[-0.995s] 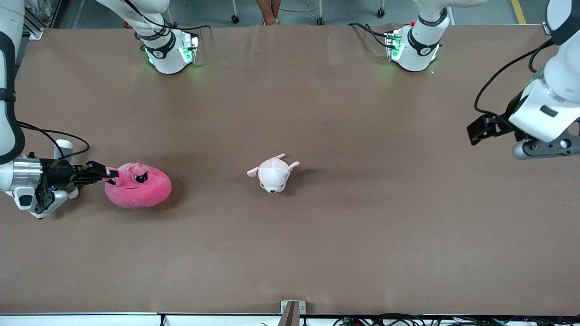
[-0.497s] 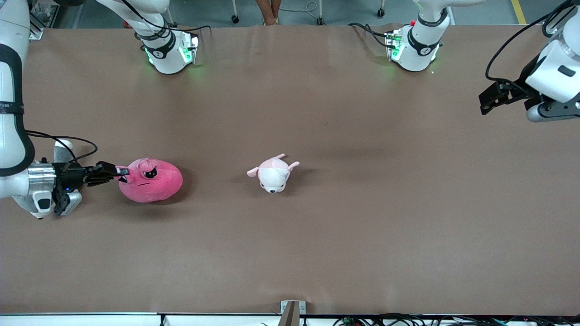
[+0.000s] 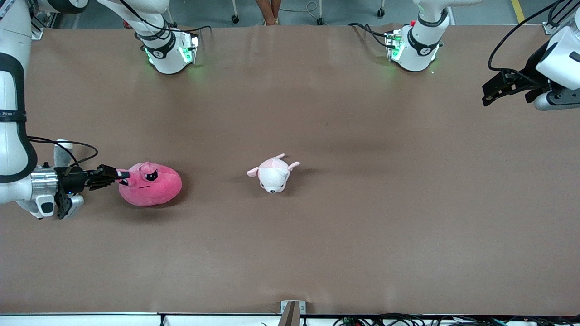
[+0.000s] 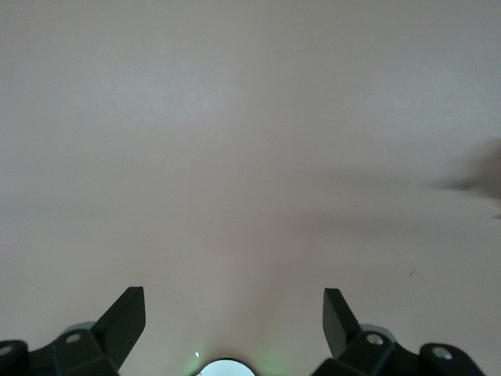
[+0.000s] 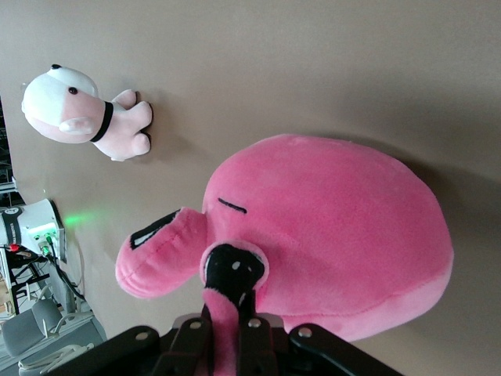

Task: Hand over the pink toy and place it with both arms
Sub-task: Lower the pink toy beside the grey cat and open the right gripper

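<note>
The pink toy, a round hot-pink plush with black angry eyes, lies on the brown table toward the right arm's end. My right gripper is shut on one of its small nubs above the table. The right wrist view shows the toy close up, with the nub pinched in the right gripper. My left gripper is open and empty, up in the air over the left arm's end of the table. The left wrist view shows the left gripper over bare table.
A small pale pink-and-white plush animal lies near the table's middle and also shows in the right wrist view. A pale rounded object sits partly hidden by the right arm. The arms' bases stand along the table's edge farthest from the front camera.
My right gripper has pulled the pink toy a little toward the table's middle. My left arm has moved away from the front camera, toward its end of the table.
</note>
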You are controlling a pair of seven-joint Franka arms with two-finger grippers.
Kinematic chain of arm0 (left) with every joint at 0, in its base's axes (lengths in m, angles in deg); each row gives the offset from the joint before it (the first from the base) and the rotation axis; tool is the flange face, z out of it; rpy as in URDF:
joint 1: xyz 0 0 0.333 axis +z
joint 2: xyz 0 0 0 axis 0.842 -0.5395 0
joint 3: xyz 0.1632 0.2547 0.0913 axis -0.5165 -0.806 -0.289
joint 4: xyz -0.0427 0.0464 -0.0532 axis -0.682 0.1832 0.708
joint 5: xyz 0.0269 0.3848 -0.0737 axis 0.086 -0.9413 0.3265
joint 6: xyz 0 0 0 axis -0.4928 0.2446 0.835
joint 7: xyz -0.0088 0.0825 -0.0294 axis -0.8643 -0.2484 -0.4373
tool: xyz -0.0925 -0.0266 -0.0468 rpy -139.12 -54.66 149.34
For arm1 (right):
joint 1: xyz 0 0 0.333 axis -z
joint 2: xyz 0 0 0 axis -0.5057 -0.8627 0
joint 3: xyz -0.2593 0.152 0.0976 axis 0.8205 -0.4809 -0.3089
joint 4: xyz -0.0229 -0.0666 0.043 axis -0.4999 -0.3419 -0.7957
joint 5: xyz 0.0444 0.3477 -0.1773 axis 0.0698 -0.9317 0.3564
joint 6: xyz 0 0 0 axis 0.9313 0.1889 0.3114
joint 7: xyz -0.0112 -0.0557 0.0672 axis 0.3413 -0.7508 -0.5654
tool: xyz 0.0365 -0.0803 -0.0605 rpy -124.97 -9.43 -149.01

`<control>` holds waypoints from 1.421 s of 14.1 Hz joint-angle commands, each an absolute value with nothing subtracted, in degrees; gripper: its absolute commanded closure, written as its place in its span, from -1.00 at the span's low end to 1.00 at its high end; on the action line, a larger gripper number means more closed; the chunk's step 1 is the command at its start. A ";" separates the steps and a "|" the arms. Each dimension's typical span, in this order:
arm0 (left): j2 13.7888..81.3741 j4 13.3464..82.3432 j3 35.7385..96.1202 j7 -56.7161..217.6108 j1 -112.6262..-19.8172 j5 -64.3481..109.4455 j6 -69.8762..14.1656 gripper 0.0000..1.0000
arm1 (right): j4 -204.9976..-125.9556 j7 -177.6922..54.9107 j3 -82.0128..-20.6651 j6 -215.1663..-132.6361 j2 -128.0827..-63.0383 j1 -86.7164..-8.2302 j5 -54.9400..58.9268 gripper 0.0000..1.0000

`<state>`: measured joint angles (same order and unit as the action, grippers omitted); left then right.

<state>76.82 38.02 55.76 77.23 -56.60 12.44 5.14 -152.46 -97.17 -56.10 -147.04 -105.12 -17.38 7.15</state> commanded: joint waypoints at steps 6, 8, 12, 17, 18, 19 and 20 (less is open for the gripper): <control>79.00 39.80 56.48 80.48 -56.47 13.47 6.43 -1.00 | -151.18 -98.28 -56.79 -145.82 -106.99 -15.87 6.85 0.96; 79.00 39.63 56.31 81.53 -56.29 13.56 7.13 -1.00 | -151.18 -98.81 -56.79 -145.91 -107.08 -15.96 7.02 0.84; 79.36 39.54 55.69 81.54 -56.20 13.56 7.13 -1.00 | -151.01 -97.59 -56.44 -146.17 -106.90 -16.13 7.55 -1.00; 79.36 39.36 55.69 81.54 -56.29 13.03 7.22 -1.00 | -143.37 -91.87 -56.44 -144.60 -105.32 -15.96 14.67 -1.00; 79.36 39.28 55.69 81.45 -56.29 13.03 7.22 -1.00 | -142.58 -91.78 -56.26 -144.07 -104.97 -15.70 14.76 -1.00; 79.27 39.10 55.69 80.93 -56.29 13.03 7.22 -1.00 | -141.00 -91.60 -56.09 -143.19 -104.53 -15.61 16.06 -1.00; 79.44 39.10 55.69 80.66 -56.29 13.03 7.30 -1.00 | -139.25 -90.56 -56.00 -142.23 -103.83 -16.13 18.69 -1.00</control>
